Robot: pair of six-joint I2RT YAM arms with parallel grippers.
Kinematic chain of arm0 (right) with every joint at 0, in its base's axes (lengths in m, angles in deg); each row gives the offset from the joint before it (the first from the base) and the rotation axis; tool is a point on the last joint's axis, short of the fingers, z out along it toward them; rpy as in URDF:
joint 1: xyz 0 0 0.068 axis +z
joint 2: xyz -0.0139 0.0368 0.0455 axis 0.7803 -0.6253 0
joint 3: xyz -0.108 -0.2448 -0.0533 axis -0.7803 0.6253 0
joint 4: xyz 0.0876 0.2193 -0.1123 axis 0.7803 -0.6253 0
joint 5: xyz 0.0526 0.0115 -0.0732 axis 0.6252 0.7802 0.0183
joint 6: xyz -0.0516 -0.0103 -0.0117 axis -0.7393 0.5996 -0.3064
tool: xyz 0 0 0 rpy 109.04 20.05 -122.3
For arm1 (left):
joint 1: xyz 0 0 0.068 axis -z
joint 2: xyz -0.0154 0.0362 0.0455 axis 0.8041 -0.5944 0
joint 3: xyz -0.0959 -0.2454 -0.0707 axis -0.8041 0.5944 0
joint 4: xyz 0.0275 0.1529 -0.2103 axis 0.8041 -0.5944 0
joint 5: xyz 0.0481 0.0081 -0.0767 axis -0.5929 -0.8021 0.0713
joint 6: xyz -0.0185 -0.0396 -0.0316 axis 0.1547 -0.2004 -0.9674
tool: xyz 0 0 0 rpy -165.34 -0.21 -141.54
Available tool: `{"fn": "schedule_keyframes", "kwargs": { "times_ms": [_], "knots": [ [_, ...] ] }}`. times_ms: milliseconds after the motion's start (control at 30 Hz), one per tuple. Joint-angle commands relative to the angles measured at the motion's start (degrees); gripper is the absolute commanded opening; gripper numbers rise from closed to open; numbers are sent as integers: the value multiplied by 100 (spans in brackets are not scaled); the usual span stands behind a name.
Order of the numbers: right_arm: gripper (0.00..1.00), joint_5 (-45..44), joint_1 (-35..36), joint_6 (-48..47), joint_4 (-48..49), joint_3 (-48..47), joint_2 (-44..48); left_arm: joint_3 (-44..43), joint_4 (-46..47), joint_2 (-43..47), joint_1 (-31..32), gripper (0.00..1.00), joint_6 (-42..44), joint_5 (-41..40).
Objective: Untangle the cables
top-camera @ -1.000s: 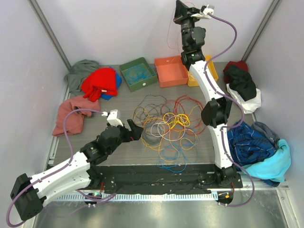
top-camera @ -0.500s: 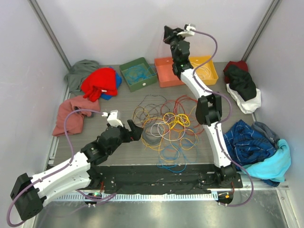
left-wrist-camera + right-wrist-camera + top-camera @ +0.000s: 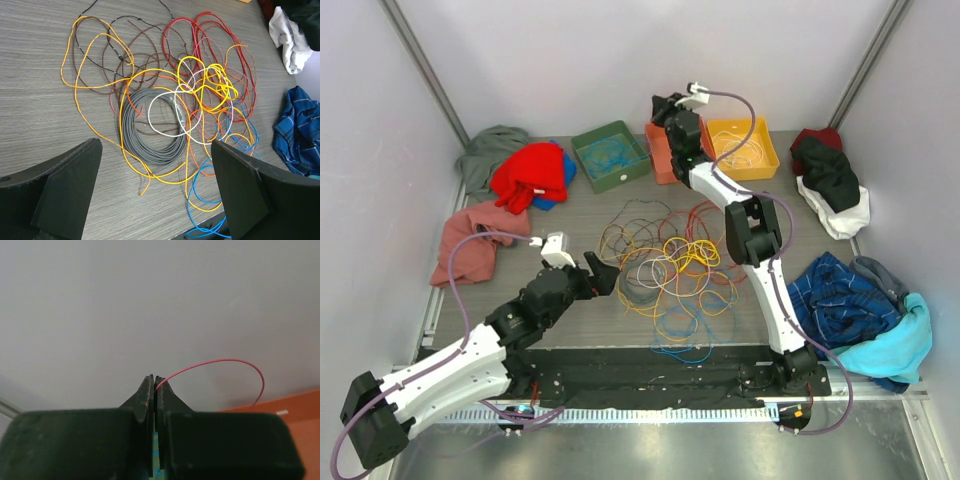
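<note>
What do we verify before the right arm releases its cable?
1. Grip: right gripper shut on the red cable: ok.
2. Drop spot: right gripper over the orange bin: cannot tell; it hangs near the bin's far edge.
3. Far end of the red cable free of the tangle: cannot tell; too thin in the top view.
4. Second arm ready: left gripper open: ok.
5. Aim: gray coil lies between the left gripper's fingers in its wrist view: ok.

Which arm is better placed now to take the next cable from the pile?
Left: its open left gripper hangs beside the cables, facing them. The right gripper is shut on a red wire, far back by the orange bin.
</note>
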Motion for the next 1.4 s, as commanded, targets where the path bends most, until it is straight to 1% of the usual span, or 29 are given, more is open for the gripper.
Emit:
{"fn": "schedule_keyframes", "kwargs": {
  "times_ms": [0,133,233,267,367,400,433,500,533,600,633,700,733,833,900,933,1100,1133,1233,1267,1300,1367],
  "knots": [
    [1,-409,-52,-142,342,617,655,6,218,69,-13,96,98,-126],
    [1,-725,-123,-142,369,1093,805,6,218,105,-13,96,98,-117],
    [1,-1024,-149,-369,-17,1023,761,-2,218,113,-13,96,98,-117],
    [1,-1130,-149,-440,-445,771,657,-2,209,87,-13,96,98,-117],
    [1,-1218,-167,-634,-782,584,585,-20,209,35,-13,96,81,-109],
    [5,-1210,-167,-669,-861,566,585,-29,209,17,-13,96,72,-109],
    [24,-1140,-184,-687,-958,566,611,-37,209,17,-13,96,63,-100],
    [40,-1087,-175,-679,-1072,566,725,-37,209,-1,-13,96,55,-100],
    [54,-1043,-184,-618,-1230,522,769,-37,218,-10,-13,96,37,-100],
    [63,-946,-175,-556,-1589,321,805,-46,209,-1,-13,96,20,-74],
    [72,-824,-175,-468,-2218,-107,770,-46,209,-1,-13,96,19,-47],
    [73,-735,-184,-354,-2854,-513,674,-55,209,-36,-13,96,-7,-12],
    [75,-657,-184,-292,-3379,-802,664,-64,218,-45,-13,96,-42,14],
    [76,-375,-202,-20,-4058,-605,927,-81,218,-106,-13,96,-156,120],
    [77,-427,-219,235,-4542,-594,1015,-81,209,-159,-13,96,-226,198],
    [78,-427,-219,323,-4936,-490,1112,-81,209,-177,-13,96,-262,225],
    [79,-165,-237,385,-5318,467,1438,-81,218,-282,-13,95,-464,436],
    [79,-138,-246,359,-5379,469,1386,-81,218,-291,-13,94,-490,454],
    [80,-146,-281,253,-5669,242,1140,-64,218,-317,-13,93,-596,559],
    [80,-120,-298,253,-5809,110,913,-64,209,-317,-13,93,-622,577],
    [79,-94,-316,253,-6132,-222,797,-64,209,-300,-22,93,-640,594],
    [80,-102,-351,227,-6398,-505,552,-38,209,-213,-13,92,-657,595]
  ]
}}
